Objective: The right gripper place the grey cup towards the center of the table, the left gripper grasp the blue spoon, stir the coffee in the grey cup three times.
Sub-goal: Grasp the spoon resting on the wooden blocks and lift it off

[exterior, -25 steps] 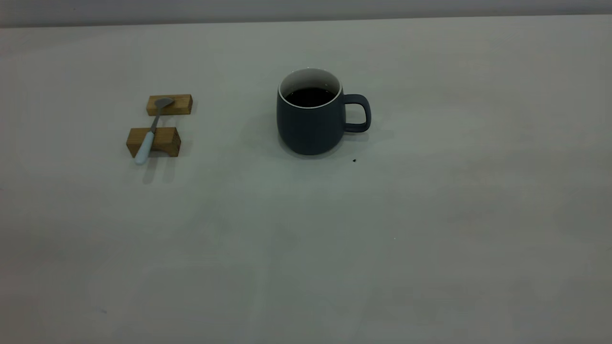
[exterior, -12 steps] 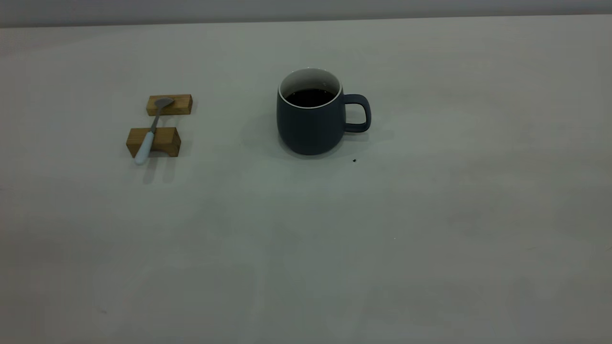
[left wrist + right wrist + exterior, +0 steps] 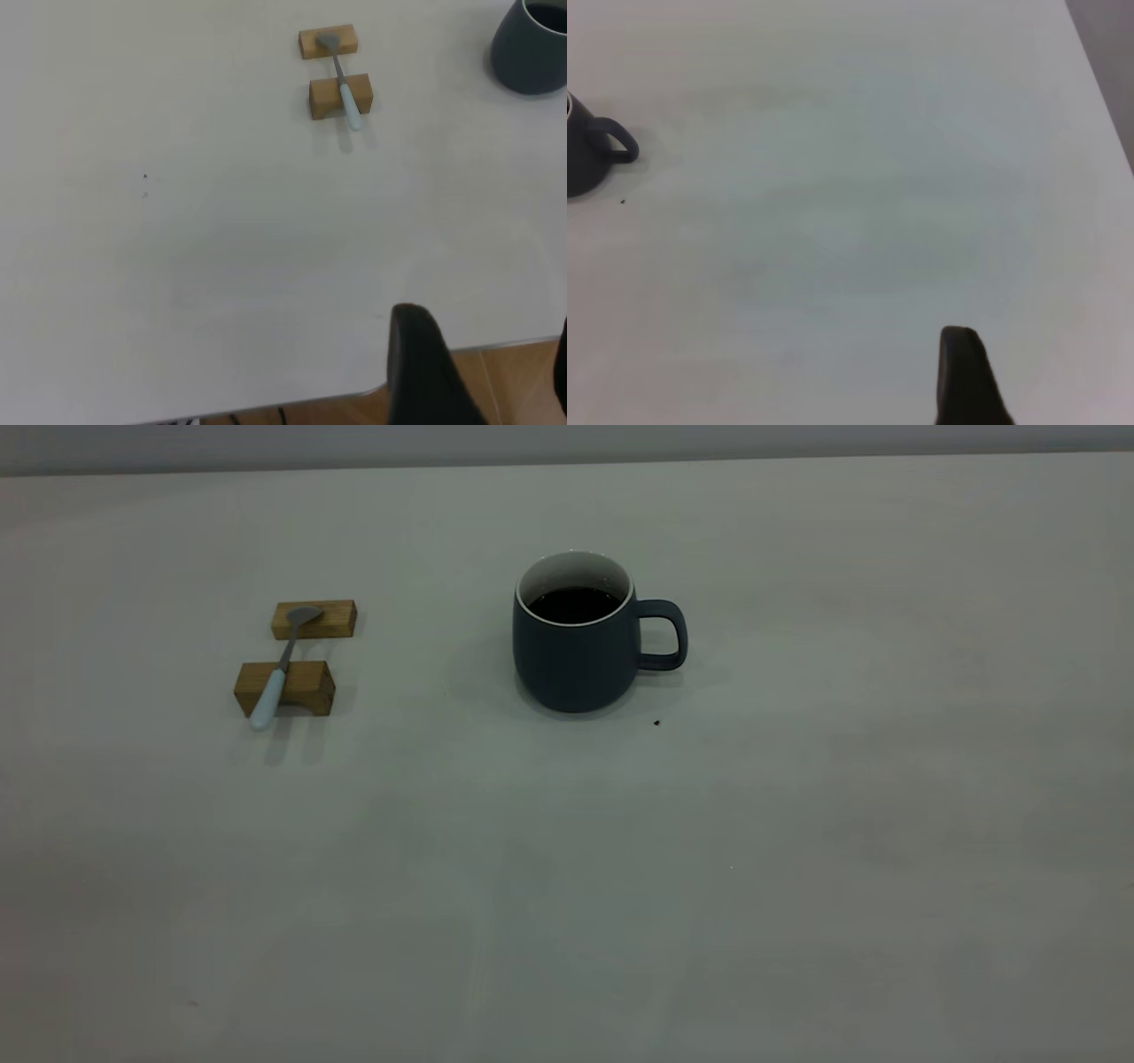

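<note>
The grey cup [image 3: 574, 657] stands upright near the middle of the table [image 3: 567, 886], handle toward the right, with dark coffee [image 3: 574, 605] inside. The blue spoon [image 3: 279, 669] lies across two tan wooden blocks at the left, bowl on the far block. Neither arm shows in the exterior view. In the left wrist view my left gripper [image 3: 489, 320] hangs open and empty over the table's near edge, far from the spoon [image 3: 345, 88] and the cup [image 3: 532, 53]. In the right wrist view my right gripper [image 3: 1045, 345] shows one finger [image 3: 961, 376], nothing beside it, far from the cup [image 3: 585, 155].
The far block [image 3: 314, 619] and the near block [image 3: 285, 688] carry the spoon. A tiny dark speck [image 3: 656, 723] lies just right of the cup's base. The table edge [image 3: 266, 403] borders wooden floor. Bare table stretches all round the cup.
</note>
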`<state>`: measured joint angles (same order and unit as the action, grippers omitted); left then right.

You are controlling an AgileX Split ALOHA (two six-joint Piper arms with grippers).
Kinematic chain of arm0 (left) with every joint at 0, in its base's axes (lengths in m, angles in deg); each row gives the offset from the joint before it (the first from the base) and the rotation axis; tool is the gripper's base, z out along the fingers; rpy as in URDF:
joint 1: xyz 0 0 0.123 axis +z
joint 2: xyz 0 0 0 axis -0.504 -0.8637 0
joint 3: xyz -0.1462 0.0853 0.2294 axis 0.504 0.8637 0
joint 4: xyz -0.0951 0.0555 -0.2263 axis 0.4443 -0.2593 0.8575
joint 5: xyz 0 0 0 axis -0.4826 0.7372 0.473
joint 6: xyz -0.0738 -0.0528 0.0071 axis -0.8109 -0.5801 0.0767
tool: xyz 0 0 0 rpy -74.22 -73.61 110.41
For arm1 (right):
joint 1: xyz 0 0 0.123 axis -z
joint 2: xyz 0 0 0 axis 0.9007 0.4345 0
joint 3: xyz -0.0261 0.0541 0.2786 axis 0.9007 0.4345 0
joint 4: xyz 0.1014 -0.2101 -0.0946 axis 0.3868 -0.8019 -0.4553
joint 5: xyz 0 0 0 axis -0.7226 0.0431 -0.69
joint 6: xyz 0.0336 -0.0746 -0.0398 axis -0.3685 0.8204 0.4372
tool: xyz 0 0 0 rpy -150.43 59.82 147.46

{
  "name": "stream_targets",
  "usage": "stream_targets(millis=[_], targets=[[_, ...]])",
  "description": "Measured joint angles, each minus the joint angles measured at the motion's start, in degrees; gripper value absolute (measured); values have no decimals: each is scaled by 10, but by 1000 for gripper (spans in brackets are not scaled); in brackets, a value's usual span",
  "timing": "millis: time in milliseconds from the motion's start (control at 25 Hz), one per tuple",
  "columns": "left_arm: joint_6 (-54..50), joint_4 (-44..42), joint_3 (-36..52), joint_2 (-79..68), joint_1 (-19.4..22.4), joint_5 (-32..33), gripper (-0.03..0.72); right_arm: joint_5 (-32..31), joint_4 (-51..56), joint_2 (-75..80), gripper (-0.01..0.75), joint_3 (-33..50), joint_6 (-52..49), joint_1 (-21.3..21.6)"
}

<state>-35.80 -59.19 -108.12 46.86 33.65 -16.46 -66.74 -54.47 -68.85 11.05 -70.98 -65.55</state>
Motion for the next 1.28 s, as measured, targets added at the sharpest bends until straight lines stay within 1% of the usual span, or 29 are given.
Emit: stream_targets(millis=[280, 400, 520, 720, 840, 1000, 1080, 1280], targets=[[-3, 0, -2, -1, 0, -4, 436, 0, 0, 0, 489, 0, 0, 0], [-20, 0, -18, -37, 0, -16, 459, 0, 0, 0, 489, 0, 0, 0], [-32, 0, -39, -123, 0, -23, 497, 0, 0, 0, 489, 0, 0, 0], [-56, 0, -72, -320, 0, -53, 556, 0, 0, 0, 489, 0, 0, 0], [-68, 0, -92, -440, 0, -90, 562, 0, 0, 0, 489, 0, 0, 0], [-92, 0, -115, -593, 0, -160, 562, 0, 0, 0, 489, 0, 0, 0], [-93, 0, -126, -659, 0, -192, 562, 0, 0, 0, 489, 0, 0, 0], [-71, 1, -158, -811, 0, -247, 565, 0, 0, 0, 489, 0, 0, 0]])
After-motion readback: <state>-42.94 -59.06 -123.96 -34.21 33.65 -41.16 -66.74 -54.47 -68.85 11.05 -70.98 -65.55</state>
